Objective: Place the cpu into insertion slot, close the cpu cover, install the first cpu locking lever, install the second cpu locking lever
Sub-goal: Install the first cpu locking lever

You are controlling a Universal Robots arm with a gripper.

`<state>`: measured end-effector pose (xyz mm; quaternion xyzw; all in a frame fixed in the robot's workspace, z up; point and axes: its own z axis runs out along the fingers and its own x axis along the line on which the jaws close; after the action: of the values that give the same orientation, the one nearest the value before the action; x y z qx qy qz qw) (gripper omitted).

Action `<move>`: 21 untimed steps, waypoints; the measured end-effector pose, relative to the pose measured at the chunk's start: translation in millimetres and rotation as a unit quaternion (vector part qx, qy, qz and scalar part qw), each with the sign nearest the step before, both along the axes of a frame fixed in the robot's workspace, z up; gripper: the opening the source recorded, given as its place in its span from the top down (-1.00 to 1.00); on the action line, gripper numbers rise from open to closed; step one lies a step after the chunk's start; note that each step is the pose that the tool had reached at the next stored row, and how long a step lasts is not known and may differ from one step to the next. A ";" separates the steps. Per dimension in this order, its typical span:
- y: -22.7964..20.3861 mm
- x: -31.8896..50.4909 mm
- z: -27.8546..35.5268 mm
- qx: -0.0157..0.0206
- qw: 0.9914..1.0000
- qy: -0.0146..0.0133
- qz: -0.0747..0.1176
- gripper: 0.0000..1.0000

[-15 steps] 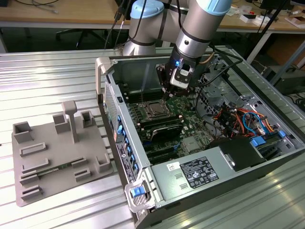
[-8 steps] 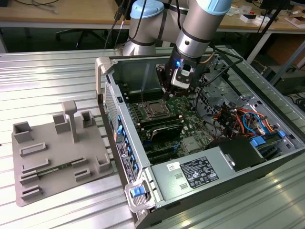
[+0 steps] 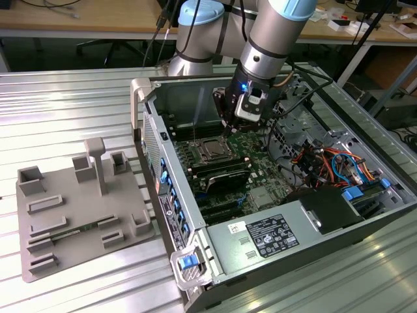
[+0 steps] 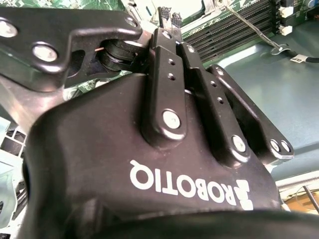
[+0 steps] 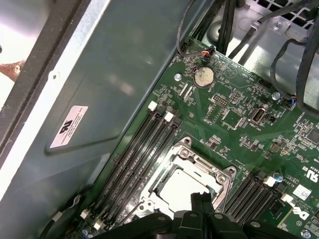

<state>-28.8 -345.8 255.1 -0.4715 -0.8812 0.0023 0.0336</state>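
Jaws closed together with nothing between them: the black fingers [image 4: 167, 59] lie pressed side by side in the second wrist view, and their tips [image 5: 202, 204] show in the first wrist view just over one edge of the socket. In the exterior view the gripper [image 3: 229, 128] hangs inside the open computer case [image 3: 365, 222], directly above the green circuit board [image 3: 257, 147], close to the socket.

The cpu [image 5: 180, 189] already sits in the insertion slot [image 5: 149, 201]; its pale silver top shows through the cut-out of the cpu cover [image 5: 219, 174], which lies flat down over it as a silver frame. In the exterior view the same socket [image 3: 210, 151] appears as a small silver square with a darker centre, towards the exterior view's left of the gripper. Whether the locking levers are latched I cannot tell.

Long black memory slots [image 5: 142, 149] run along both sides of the socket. A round coin battery [image 5: 203, 76] sits further up the board, well apart from the socket. The case lies on its side on a ribbed metal worktop [image 3: 71, 104], and a grey parts tray [image 3: 78, 215] rests beside it on the exterior view's left.
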 end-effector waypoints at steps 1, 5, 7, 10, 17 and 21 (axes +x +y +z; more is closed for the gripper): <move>0.0 0.0 0.0 0.000 1.000 0.000 0.003 0.79; 0.0 0.0 0.0 0.000 1.000 0.000 0.009 0.79; 0.0 0.0 0.0 0.000 1.000 0.000 0.013 0.79; 0.0 0.0 0.0 0.000 1.000 0.000 0.020 0.79; 0.0 0.0 0.0 0.000 0.999 0.000 0.038 0.79; 0.0 0.0 0.0 0.000 0.999 0.000 0.047 0.79</move>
<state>-28.8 -345.8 255.1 -0.4293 -0.9025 0.0035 0.0336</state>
